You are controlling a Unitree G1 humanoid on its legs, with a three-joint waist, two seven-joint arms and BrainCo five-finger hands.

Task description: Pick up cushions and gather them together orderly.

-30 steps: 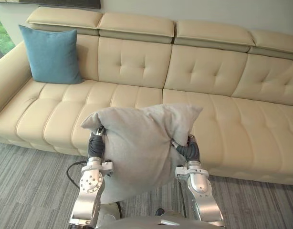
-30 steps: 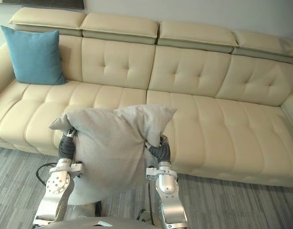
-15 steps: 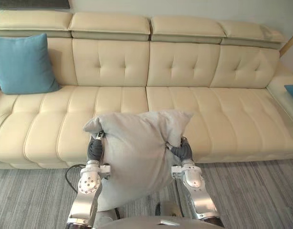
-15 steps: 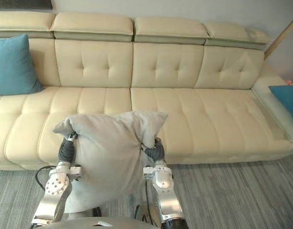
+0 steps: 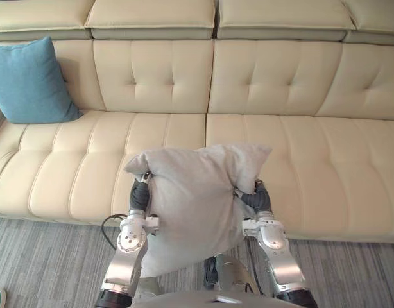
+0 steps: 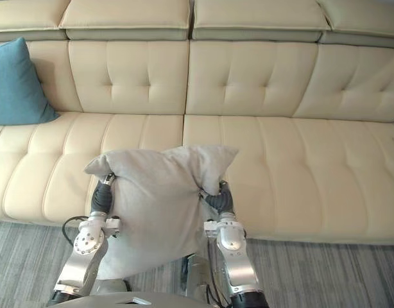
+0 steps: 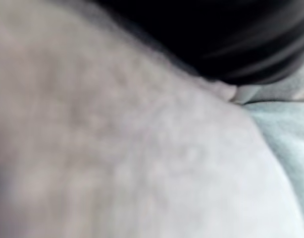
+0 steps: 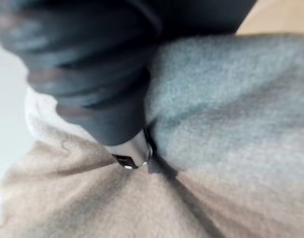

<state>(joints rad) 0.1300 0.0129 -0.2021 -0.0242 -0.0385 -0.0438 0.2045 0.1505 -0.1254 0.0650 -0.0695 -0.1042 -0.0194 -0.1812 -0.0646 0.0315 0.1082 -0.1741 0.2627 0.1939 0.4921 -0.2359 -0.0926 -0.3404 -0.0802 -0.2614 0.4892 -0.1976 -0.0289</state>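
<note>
Grey cushion [image 5: 194, 202] is up in front of me, pressed between both hands and clear of the floor. My left hand [image 5: 140, 196] sits against its 9 o'clock edge, just under the upper corner. My right hand [image 5: 256, 200] sits against the 3 o'clock edge, under the other upper corner. On both, the dark ribbed cover shows at the fabric and the rest is sunk into or behind the cushion, so I cannot tell whether either hand is clenched on the cloth or pressing flat. Right wrist view: cover pushed into grey fabric, which creases around it. Left wrist view: grey fabric very close, dark cover beside it. Cushion hangs slightly skewed, top edge rising toward 2 o'clock, lower end sagging toward 7 o'clock over the grey striped carpet [image 5: 49, 256]. Behind it, at 12 o'clock, a long cream tufted sofa [image 5: 312, 160]; the cushion overlaps the seat's front edge near the seam between two seat sections. Blue cushion [image 5: 31, 83] at 10 o'clock, well apart, upright on the seat, leaning on the backrest at the sofa's left end.
</note>
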